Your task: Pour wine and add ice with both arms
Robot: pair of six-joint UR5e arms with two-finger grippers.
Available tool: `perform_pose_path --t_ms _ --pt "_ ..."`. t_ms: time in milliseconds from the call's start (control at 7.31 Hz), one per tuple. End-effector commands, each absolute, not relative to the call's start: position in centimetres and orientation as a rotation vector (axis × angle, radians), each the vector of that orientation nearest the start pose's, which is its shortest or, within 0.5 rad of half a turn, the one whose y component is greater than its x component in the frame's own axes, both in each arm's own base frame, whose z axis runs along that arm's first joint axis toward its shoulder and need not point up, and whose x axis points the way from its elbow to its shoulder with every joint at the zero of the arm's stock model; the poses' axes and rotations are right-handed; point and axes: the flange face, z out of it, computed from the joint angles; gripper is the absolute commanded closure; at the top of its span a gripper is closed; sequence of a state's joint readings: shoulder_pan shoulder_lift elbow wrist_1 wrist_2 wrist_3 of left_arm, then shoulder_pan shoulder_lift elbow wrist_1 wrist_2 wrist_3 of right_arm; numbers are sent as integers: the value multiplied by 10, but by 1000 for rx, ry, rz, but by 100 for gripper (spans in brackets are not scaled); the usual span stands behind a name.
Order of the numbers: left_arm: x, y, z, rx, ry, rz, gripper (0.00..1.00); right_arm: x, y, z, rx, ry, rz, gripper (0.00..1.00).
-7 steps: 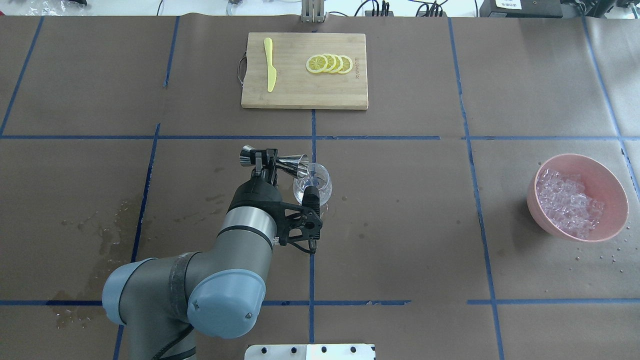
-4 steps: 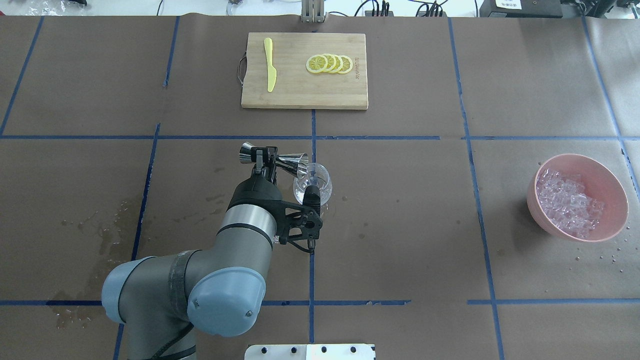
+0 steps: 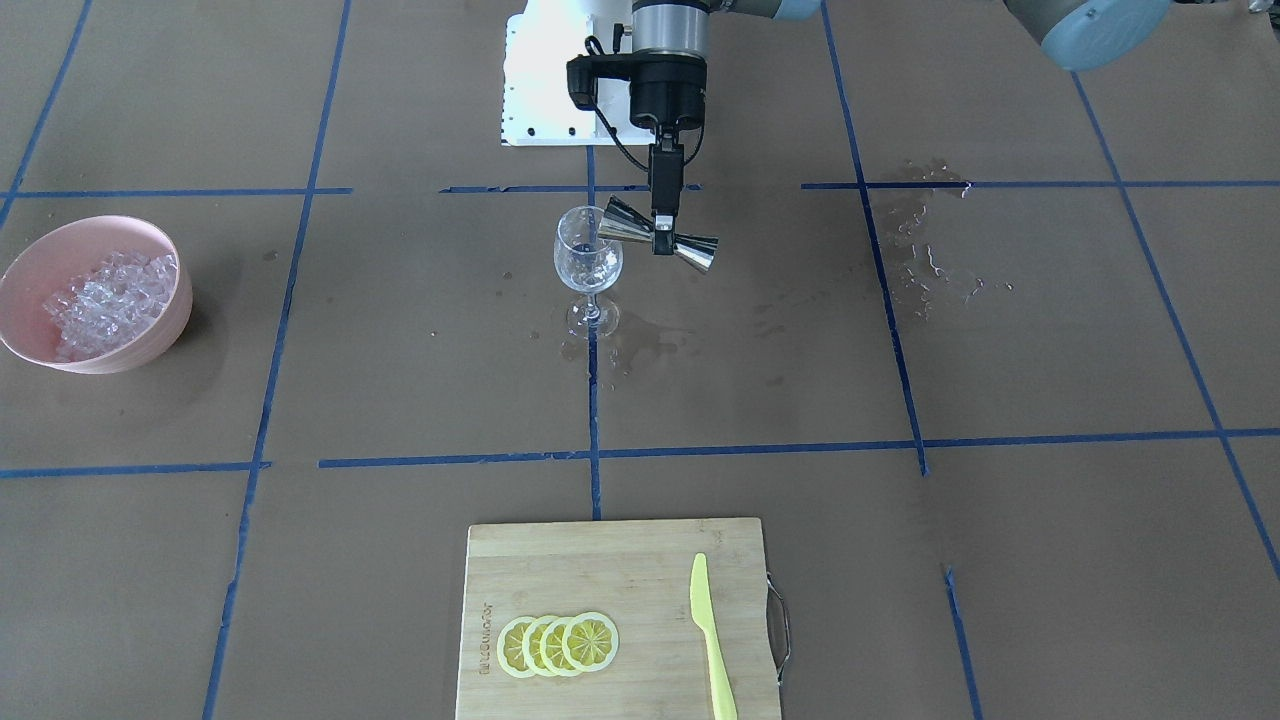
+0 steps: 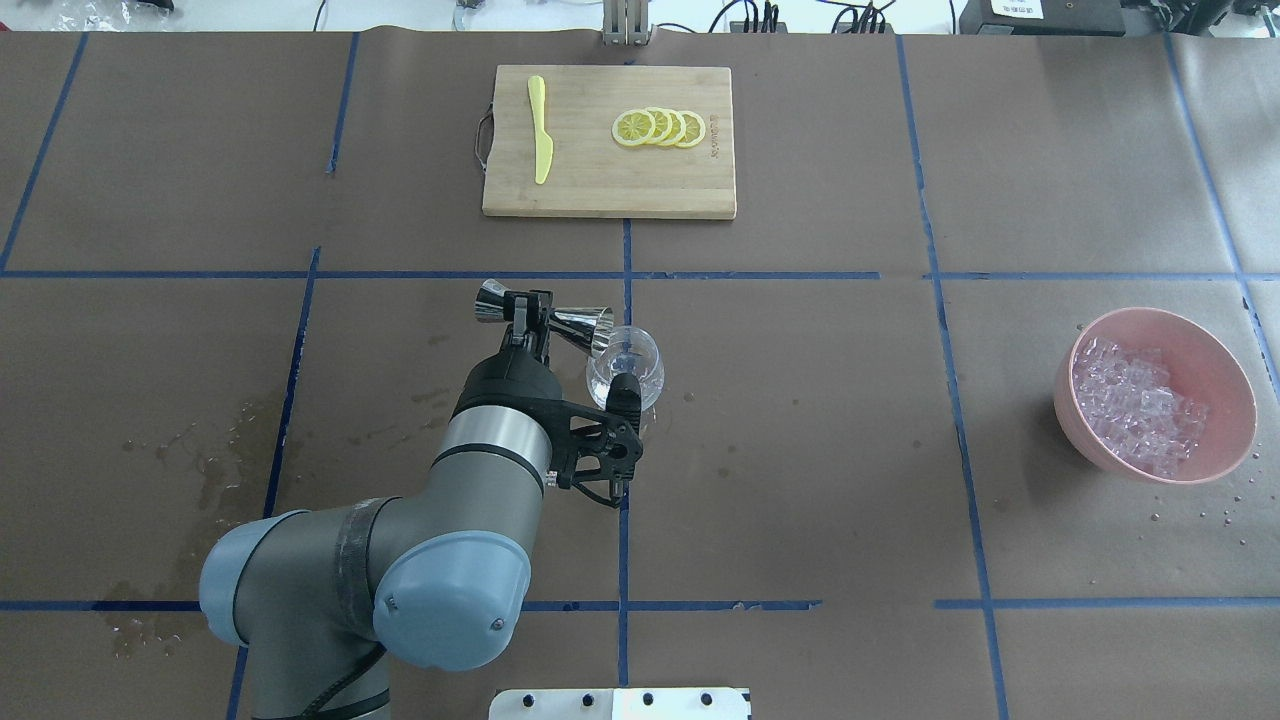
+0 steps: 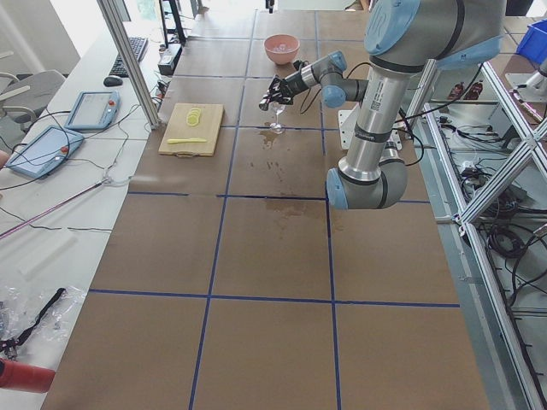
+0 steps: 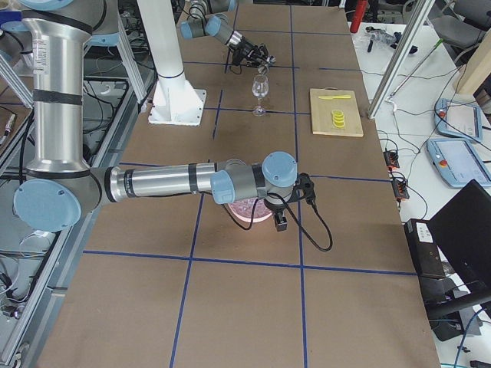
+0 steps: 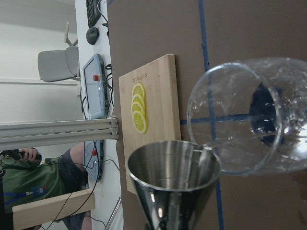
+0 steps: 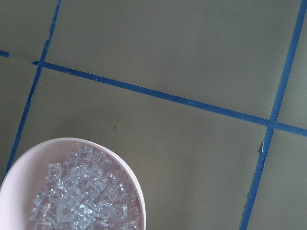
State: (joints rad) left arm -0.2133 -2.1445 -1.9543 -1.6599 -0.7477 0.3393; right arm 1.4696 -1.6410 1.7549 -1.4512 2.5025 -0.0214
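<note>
Pouring looks nearly done: the left gripper (image 3: 662,240) clamps the tipped jigger (image 3: 622,227), its mouth over the wine glass (image 3: 588,262) just beyond its jaws, the wine too faint to see; next it should right the jigger, then take ice (image 4: 1135,405) from the bowl (image 4: 1232,372) near the right gripper (image 6: 280,221), whose jaws cannot be told.

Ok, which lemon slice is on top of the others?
The slice at the end nearest the yellow knife: its whole round face shows, while the other three are each partly covered by a neighbour.
</note>
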Motion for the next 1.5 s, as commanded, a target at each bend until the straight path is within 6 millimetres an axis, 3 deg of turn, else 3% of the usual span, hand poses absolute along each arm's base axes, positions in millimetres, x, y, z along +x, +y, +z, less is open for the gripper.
perform_pose_path --t_ms 0,137,274,410,821,1094,1368 --pt "504 -321 143 1303 -104 950 100 6 -474 576 182 -936 -223 0" --pt "507 -321 149 1304 -71 903 100 6 -474 576 182 -936 -223 0" --pt "500 -322 145 1337 60 746 100 5 -475 575 182 -936 -223 0" --pt "488 -321 166 1366 236 555 100 5 -475 574 185 -936 -225 0" --pt "463 -320 220 1354 500 275 100 5 -477 572 191 -935 -227 0" --pt "439 -312 288 1239 678 100 100 5 -477 572 191 -935 -227 0" --pt "386 -298 375 1230 820 -15 100 5 -477 572 189 -935 -226 0"
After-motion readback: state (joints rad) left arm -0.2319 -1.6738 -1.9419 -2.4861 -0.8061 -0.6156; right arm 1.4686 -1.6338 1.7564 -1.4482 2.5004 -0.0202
